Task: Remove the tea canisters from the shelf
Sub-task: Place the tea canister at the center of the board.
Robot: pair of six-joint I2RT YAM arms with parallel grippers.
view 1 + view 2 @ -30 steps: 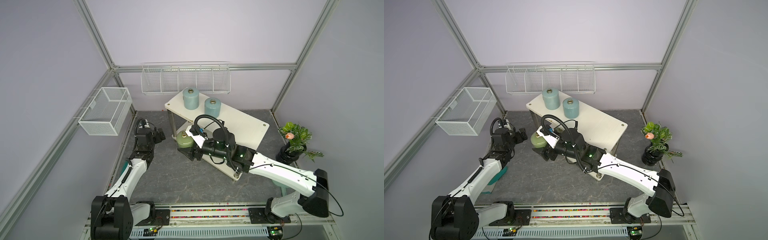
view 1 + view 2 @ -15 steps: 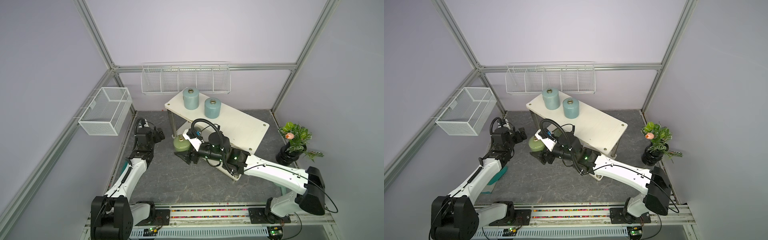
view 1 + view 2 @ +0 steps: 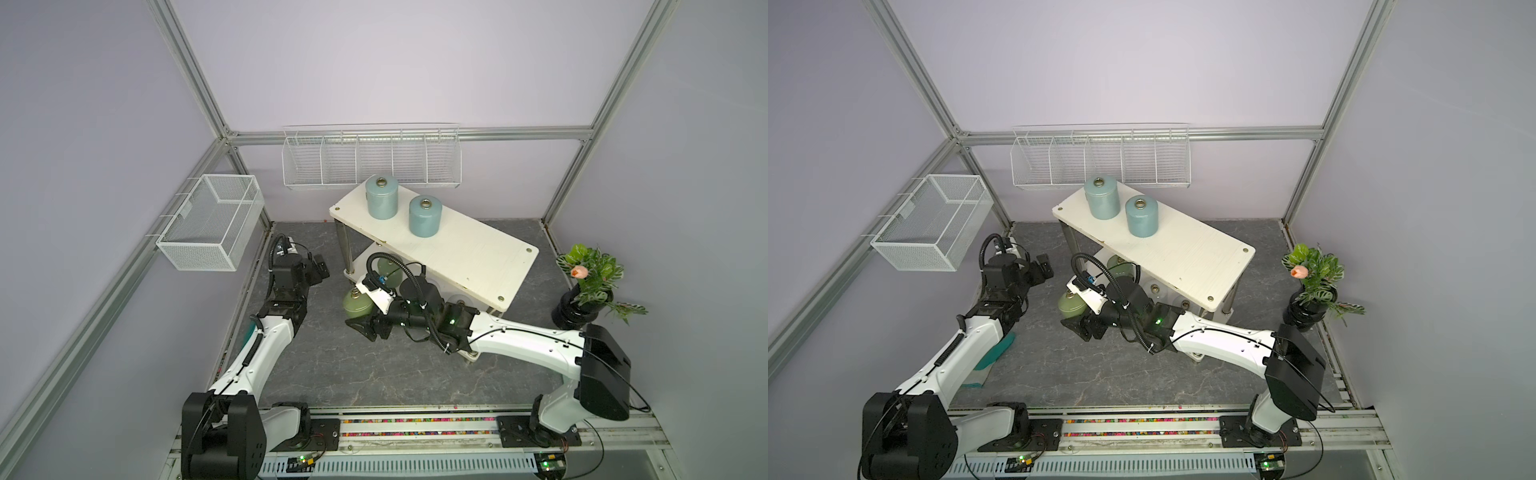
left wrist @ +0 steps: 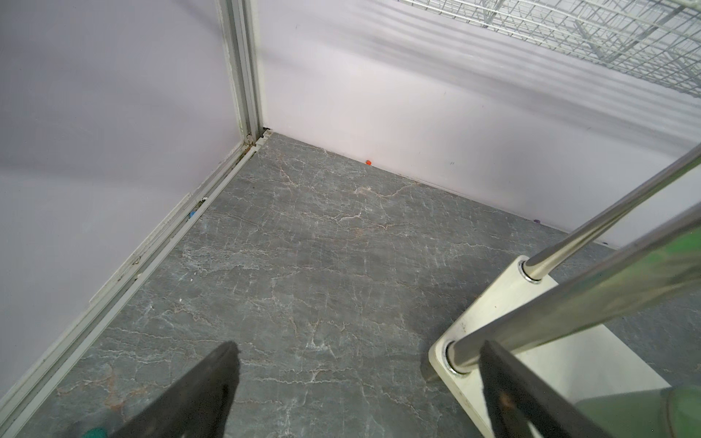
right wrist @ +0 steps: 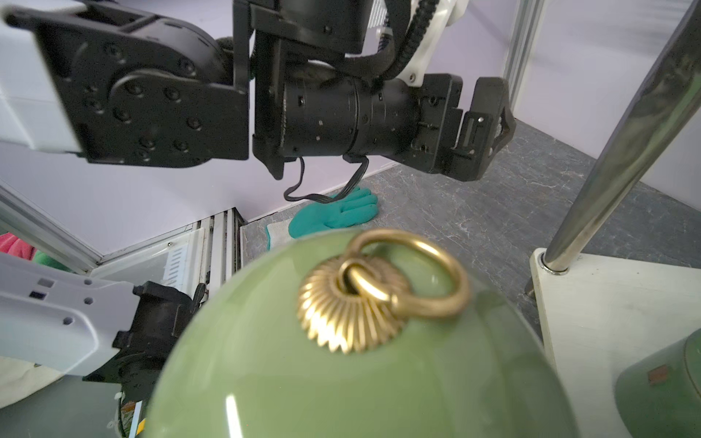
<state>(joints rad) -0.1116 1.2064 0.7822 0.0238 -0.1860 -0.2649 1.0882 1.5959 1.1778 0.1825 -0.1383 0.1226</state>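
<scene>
The shelf (image 3: 469, 253) stands slantwise on the grey marbled desk (image 3: 353, 374) and carries five of the six tea canisters. On its top tier are the rear light blue canister (image 3: 381, 202) and the front light blue canister (image 3: 424, 216), upright and just beside each other near the far end. On its lower tier are the other olive green canister (image 3: 1121, 269) and two pale grey-white canisters (image 3: 1156, 291), half hidden under the top board. The sixth, the olive green canister (image 3: 357, 305), is off the shelf, just outside the lower tier's near left corner, and the right tool (image 3: 360, 323) grips it low on its body. The near finger shows in both top views and the far one is hidden behind the jar; whether the jar touches the desk I cannot tell. In the right wrist view its lid and brass ring (image 5: 436, 307) fill the frame, with a chrome leg (image 5: 622, 151) close beside. The left tool (image 3: 318, 271) hangs wide apart, holding nothing, near the shelf's left end. Two white wire containers hang above the desk: a mesh basket (image 3: 210, 222) on the left and a five-compartment rack (image 3: 372, 162) at the back. One black vase (image 3: 575, 316) holds a leafy plant (image 3: 590, 270) with a pink bud. One teal glove (image 5: 333, 216) lies on the desk beneath the left arm (image 3: 266, 345). The right arm (image 3: 528, 340) lies across the front of the lower tier, covering part of the pale jars
</scene>
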